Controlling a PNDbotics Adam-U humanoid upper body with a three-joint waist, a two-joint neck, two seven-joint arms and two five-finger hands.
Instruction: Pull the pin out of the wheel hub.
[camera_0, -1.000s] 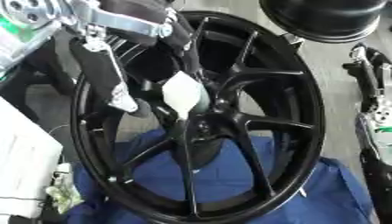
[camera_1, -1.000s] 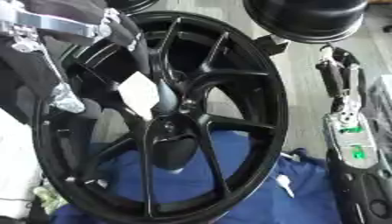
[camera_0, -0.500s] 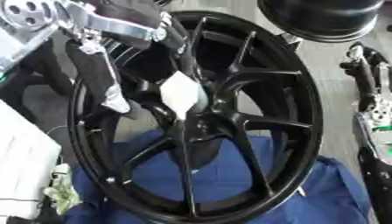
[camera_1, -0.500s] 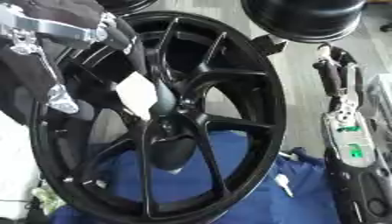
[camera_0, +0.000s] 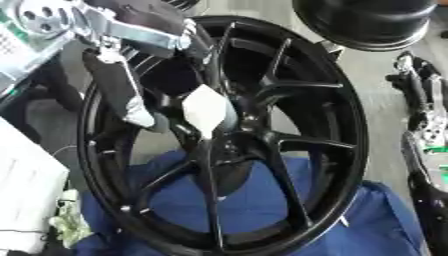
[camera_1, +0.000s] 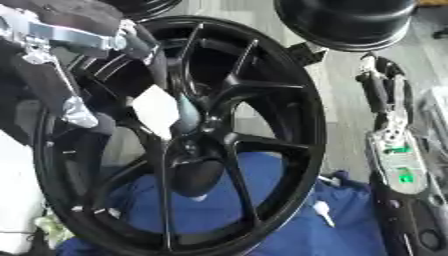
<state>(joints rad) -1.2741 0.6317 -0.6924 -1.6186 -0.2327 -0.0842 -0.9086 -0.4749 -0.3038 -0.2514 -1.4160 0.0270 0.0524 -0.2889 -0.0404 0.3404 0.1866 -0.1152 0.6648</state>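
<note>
A large black spoked wheel (camera_0: 332, 125) stands tilted on a blue cloth (camera_0: 262, 200). At its hub (camera_0: 229, 145) sits a white diamond-shaped piece (camera_0: 206, 110) with a grey-teal part (camera_1: 186, 112) right behind it; I cannot make out the pin itself. My left hand (camera_0: 118, 82), silver and black, reaches in from the upper left, lies across the wheel's upper left spokes and ends just left of the white piece. My right hand (camera_1: 389, 125) rests at the right edge, apart from the wheel, open with fingers pointing about level.
A second black wheel or tyre (camera_0: 367, 22) lies at the top right, close to the rim. A white box (camera_0: 26, 195) and a crumpled pale rag (camera_0: 70, 225) sit at the lower left. Grey floor (camera_1: 346, 105) shows between the wheel and my right arm.
Nothing has clearly moved. The left hand and the white piece stay at the same place on the wheel, and the view has only shifted a little.
</note>
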